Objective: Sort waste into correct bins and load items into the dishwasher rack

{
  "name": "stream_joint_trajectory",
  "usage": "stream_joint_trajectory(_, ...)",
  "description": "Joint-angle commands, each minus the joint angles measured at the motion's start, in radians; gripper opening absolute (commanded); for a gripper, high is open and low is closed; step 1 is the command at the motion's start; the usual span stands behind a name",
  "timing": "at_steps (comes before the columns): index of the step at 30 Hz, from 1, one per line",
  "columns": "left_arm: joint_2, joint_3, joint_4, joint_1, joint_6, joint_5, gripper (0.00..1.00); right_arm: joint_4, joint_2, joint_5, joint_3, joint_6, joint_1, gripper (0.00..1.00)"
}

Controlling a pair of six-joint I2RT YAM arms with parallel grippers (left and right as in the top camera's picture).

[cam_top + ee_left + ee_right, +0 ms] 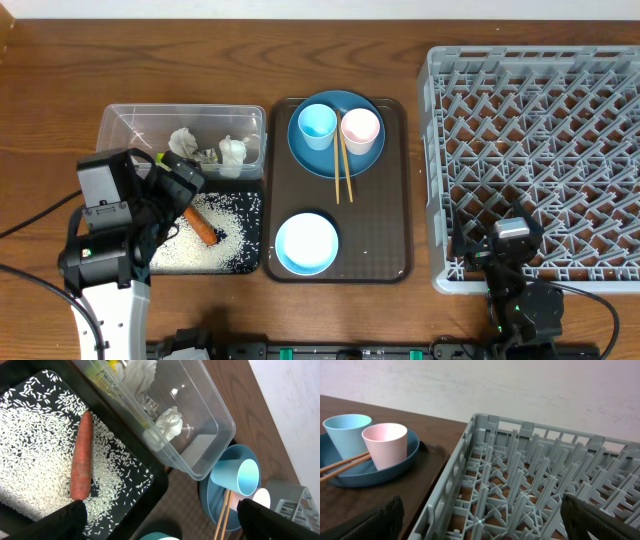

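Light-blue cup (pixel 317 124), pinkish-white cup (pixel 360 128) and chopsticks (pixel 342 170) crowd the plate (pixel 310 160).

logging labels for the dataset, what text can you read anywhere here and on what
The wrapper in the tub: yellow-green print with some lettering, too blurred to read.
No other words, numbers or signs show in any view.

You have a dark brown serving tray (pixel 385 220) lying flat on the wooden bench (pixel 60 60), with a pale wall (pixel 520 385) behind.
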Motion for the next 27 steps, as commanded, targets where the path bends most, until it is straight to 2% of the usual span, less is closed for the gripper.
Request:
stream_joint_trajectory(1,0.005,0.017,0.001,0.004,0.013,0.009,0.98,-0.003,-0.001,-0.004,-0.002,-0.006,0.007,0.99)
stream_joint_trajectory(4,0.005,0.017,0.001,0.004,0.013,0.009,0.98,0.013,-0.001,-0.034,-0.002,0.039,0.007,0.99)
stream_joint_trajectory(12,0.005,0.017,0.001,0.004,0.013,0.009,0.98,0.041,-0.001,-0.044,-0.002,0.046,0.007,0.99)
stream_joint_trajectory(16,0.005,0.017,0.001,0.004,0.013,0.009,0.98,0.040,-0.001,-0.129,0.028,0.146,0.007,0.99)
stream_joint_trajectory(22,0.005,0.017,0.001,0.005,0.013,0.009,0.98,-0.186,0.038,-0.124,0.283,0.212,0.007,0.99)
stream_joint_trajectory(27,0.005,0.017,0.001,0.004,0.013,0.009,0.98,-0.468,0.224,-0.148,0.635,0.256,0.007,0.99)
